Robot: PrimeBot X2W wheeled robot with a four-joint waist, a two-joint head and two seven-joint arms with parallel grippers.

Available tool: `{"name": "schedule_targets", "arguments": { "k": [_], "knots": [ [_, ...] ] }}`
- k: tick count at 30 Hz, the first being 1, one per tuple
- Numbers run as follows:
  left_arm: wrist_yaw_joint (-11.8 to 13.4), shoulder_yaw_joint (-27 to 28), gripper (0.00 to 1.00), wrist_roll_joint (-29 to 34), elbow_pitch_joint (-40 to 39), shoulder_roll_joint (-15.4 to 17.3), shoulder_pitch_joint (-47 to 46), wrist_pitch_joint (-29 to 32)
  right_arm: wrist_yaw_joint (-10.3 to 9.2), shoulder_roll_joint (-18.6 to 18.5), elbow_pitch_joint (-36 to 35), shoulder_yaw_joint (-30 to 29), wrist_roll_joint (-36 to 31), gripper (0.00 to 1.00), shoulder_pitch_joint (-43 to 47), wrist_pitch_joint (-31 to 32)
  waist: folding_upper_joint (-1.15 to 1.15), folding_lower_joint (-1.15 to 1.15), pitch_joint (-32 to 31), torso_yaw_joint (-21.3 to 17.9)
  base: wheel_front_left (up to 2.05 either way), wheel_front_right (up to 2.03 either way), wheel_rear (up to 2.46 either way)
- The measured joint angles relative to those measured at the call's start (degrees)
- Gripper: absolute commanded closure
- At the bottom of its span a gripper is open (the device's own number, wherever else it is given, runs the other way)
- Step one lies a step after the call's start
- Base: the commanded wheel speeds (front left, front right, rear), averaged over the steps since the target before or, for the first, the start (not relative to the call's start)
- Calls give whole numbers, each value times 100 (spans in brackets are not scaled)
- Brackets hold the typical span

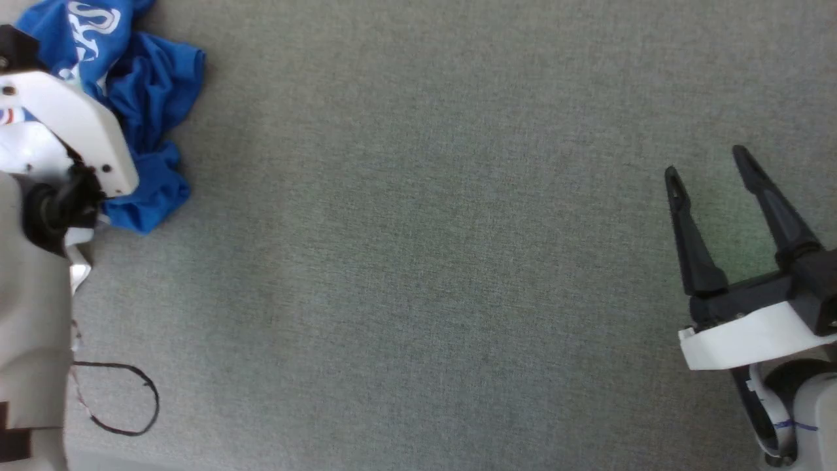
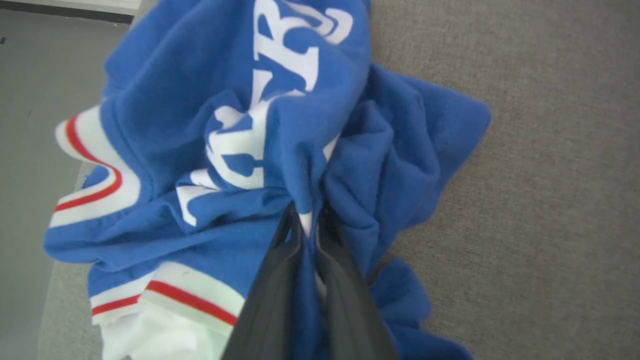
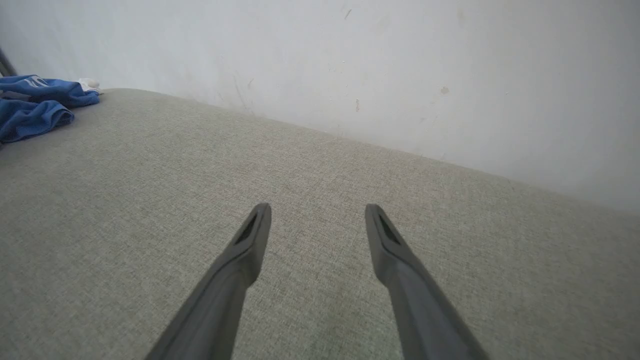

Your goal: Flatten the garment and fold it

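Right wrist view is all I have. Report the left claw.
Observer: The left claw is shut on a bunched fold of the shirt.
Operator: Give me the shirt's shape.
Observer: It is crumpled in a heap, with the white lettering twisted across the top.
Operator: Say where it sits in the head view.
Observer: It is at the top left, far from the open right claw at the lower right.

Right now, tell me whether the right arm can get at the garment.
Probably, but only with a long reach. The open right gripper hovers far across the grey surface from the crumpled garment, with nothing lying between them. The left gripper is shut on its cloth.
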Motion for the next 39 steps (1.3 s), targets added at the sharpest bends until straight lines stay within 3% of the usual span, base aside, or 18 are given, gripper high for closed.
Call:
{"name": "schedule_targets", "arguments": {
  "k": [10,19,29,39],
  "knots": [
    [-207,18,100,145,-352,615,-35,-326,0,424,655,68,27,0,19,-435,0,-1,-733,-43,0,0,0],
    [-361,-167,100,198,-784,689,-450,-308,0,694,1213,-163,110,0,548,-740,0,-2,-1778,-204,0,0,0],
    [-491,-606,100,-257,-1407,-25,-1281,109,0,716,1258,-435,365,0,958,-829,0,-3,-2741,-510,0,0,0],
    [-522,-1334,100,-516,-1893,-1160,-1427,24,0,715,1181,-743,369,0,944,-842,0,-1,-2942,-1060,0,0,0]
  ]
}}
